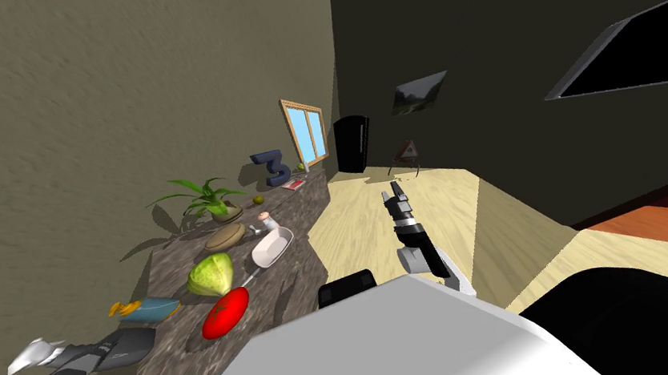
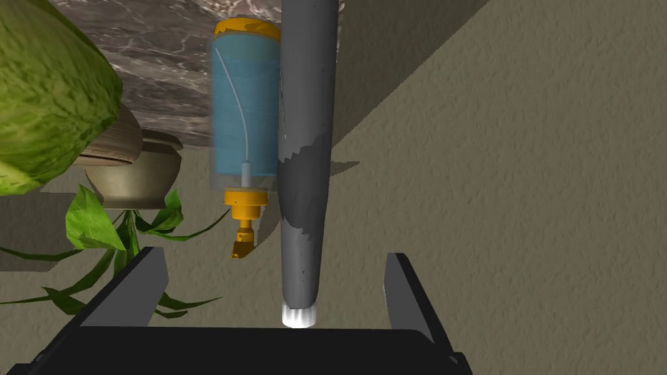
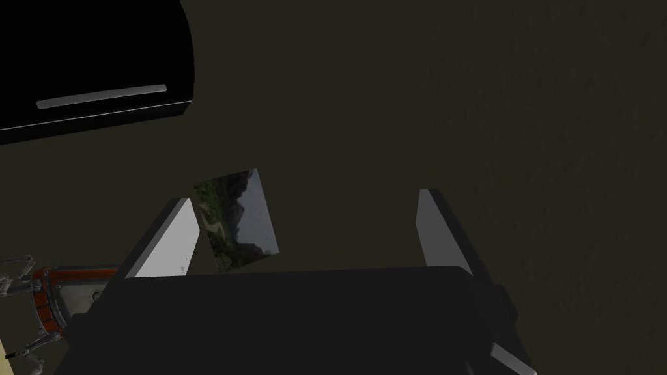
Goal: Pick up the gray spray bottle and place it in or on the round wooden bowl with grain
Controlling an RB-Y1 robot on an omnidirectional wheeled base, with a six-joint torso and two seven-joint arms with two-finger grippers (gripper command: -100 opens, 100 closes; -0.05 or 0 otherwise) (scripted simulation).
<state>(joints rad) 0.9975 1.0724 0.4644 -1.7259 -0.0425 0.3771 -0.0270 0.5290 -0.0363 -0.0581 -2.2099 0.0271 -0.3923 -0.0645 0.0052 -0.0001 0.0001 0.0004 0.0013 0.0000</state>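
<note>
The gray spray bottle (image 1: 123, 346) stands on the marble counter (image 1: 288, 284) at its near end, by the wall. In the left wrist view it is a long gray tapered body (image 2: 306, 163) with a white tip toward my hand. My left gripper (image 2: 273, 254) is open, with the bottle's white end between its fingers (image 2: 133, 286) and not touched by them. In the head view the left gripper (image 1: 56, 357) sits at the bottle's top end. The round wooden bowl (image 1: 227, 235) stands farther along the counter, past the cabbage. My right gripper (image 1: 394, 187) hangs open over the floor, empty (image 3: 306, 208).
A blue spray bottle with a yellow nozzle (image 2: 244, 104) stands right beside the gray one. A cabbage (image 1: 211, 276), a tomato (image 1: 225, 312), a white dish (image 1: 273, 245) and a potted plant (image 1: 204, 198) crowd the counter. The wall runs close along its far side.
</note>
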